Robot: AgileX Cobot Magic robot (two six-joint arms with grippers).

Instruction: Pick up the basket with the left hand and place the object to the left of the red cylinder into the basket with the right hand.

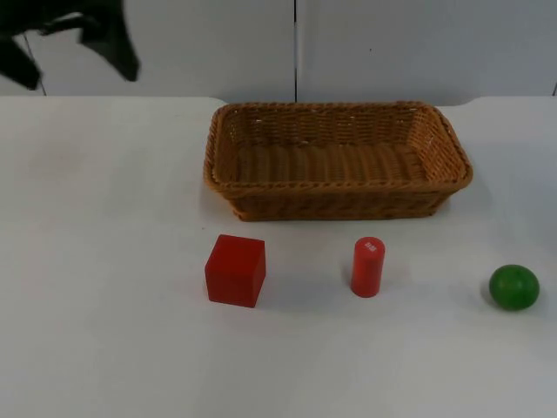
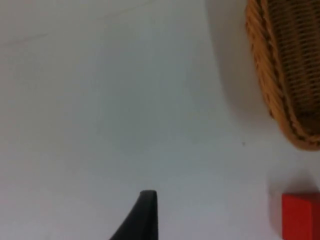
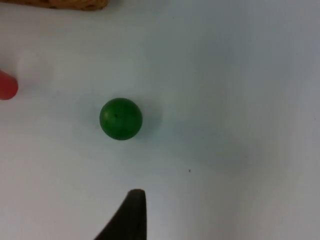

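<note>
Wicker basket (image 1: 338,159) sits at the table's (image 1: 104,261) far side, untouched. In front of it I see the red cube (image 1: 235,270) left of the red cylinder (image 1: 367,266), a green ball (image 1: 513,286) further right. Left gripper (image 1: 104,39) hangs above the far left corner; I cannot tell how its jaws stand. Right gripper (image 3: 131,212) hovers over the ball; jaws likewise unclear.

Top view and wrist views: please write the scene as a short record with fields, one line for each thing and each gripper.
basket: wicker, empty, on the table's far side
red cube: in front of the basket, left of the red cylinder
red cylinder: upright
green ball: right of the cylinder
left gripper: above bare table, left of the basket
right gripper: above the table near the green ball
</note>
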